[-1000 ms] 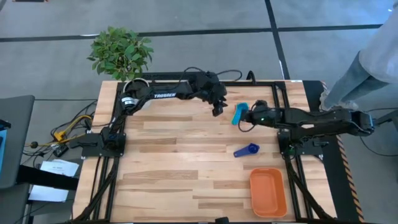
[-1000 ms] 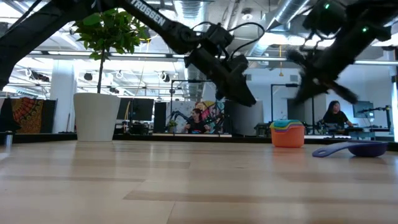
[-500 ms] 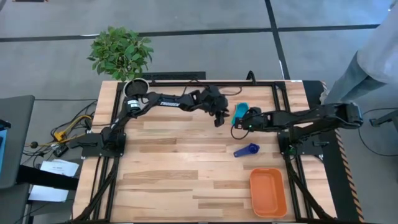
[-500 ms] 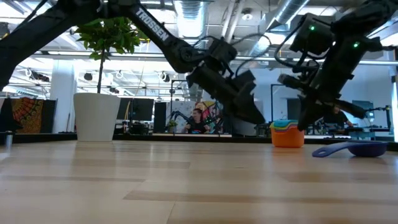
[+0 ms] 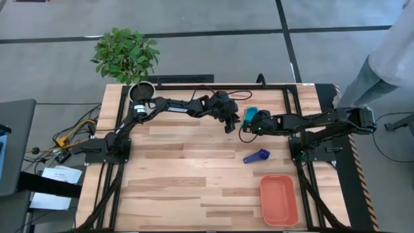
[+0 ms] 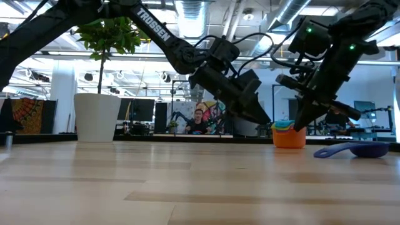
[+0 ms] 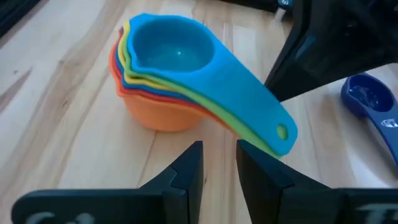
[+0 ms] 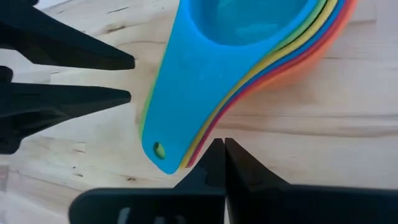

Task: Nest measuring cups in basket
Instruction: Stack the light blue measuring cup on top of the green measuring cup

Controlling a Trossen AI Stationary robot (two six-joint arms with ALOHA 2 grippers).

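A nested stack of measuring cups (image 5: 251,114), light blue on top and orange at the bottom, stands on its base on the far middle of the table (image 7: 168,56). Its handles fan out together (image 8: 180,106). My left gripper (image 7: 219,155) hovers open by a narrow gap just left of the stack, pointing at the handle ends. My right gripper (image 8: 220,144) is shut, its tips right beside the handle ends on the near side. A dark blue cup (image 5: 257,156) lies alone on the table. The orange basket (image 5: 279,199) sits at the near right. My right gripper's shut fingertips (image 8: 215,149) lie against the lower edge of the fanned handles near their free ends (image 8: 193,155), coming in slanting down from the table's right. Whether they touch the handles, I cannot tell. The stack rests on the table.
A white plant pot (image 5: 141,90) stands at the far left corner (image 6: 97,117). Bare wood spreads over the left and near parts of the table. The two grippers are close together at the stack. A person stands beyond the table's right edge (image 5: 388,58).
My right gripper has come down, ending at the handle ends of the stack. My left gripper has dropped lower and moved toward the table's near side.
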